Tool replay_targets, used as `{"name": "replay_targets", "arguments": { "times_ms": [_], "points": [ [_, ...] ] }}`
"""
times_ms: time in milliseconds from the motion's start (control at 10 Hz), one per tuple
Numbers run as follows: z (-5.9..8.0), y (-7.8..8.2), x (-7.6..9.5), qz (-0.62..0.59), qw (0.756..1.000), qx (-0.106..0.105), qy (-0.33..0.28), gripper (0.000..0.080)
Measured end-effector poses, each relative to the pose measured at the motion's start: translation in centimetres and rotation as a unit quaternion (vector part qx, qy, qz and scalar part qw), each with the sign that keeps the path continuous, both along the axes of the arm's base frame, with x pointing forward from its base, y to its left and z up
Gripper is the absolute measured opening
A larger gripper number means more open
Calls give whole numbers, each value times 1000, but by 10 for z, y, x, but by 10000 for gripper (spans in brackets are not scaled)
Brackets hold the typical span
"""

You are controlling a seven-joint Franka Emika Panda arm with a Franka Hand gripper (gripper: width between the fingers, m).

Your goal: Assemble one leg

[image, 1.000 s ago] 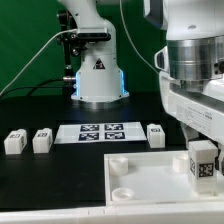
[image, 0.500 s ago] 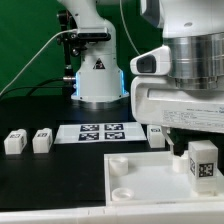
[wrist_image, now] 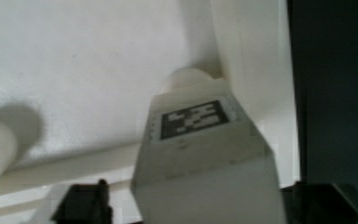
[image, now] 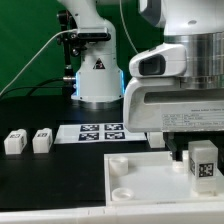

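While the claw point(wrist_image: 197, 206) hangs spread, gripping nothing | leg point(image: 205, 160) upright between its fingers, touching neither | stands on white panel point(image: 135, 178) near bench point(image: 40, 185) edge at exterior view's right.

A: Is any writing showing?
B: No words or numbers are reading clearly. A warning triangle point(image: 99, 66) is showing on the arm's base point(image: 98, 90); a marker tag point(image: 204, 168) is sitting on the leg point(image: 204, 148), others on the marker board point(image: 66, 131).
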State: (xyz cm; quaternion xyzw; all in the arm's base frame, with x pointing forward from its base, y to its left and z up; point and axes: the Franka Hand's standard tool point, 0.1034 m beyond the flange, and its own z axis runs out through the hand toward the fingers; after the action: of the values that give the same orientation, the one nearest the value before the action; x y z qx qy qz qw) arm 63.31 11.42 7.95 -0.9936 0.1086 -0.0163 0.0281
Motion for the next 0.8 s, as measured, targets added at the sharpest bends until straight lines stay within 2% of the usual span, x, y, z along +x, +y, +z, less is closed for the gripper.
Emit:
{"name": "replay_targets", "arguments": {
  "times_ms": [100, 200, 500, 800],
  "points": [
    [0, 0, 0, 0, 1000, 0, 0, 441],
    [0, 0, 0, 0, 1000, 0, 0, 289],
    [0, 0, 0, -5, 1000, 0, 0, 290],
    [-1, -2, 3, -108, 994, 16, -8, 290]
  ]
}}
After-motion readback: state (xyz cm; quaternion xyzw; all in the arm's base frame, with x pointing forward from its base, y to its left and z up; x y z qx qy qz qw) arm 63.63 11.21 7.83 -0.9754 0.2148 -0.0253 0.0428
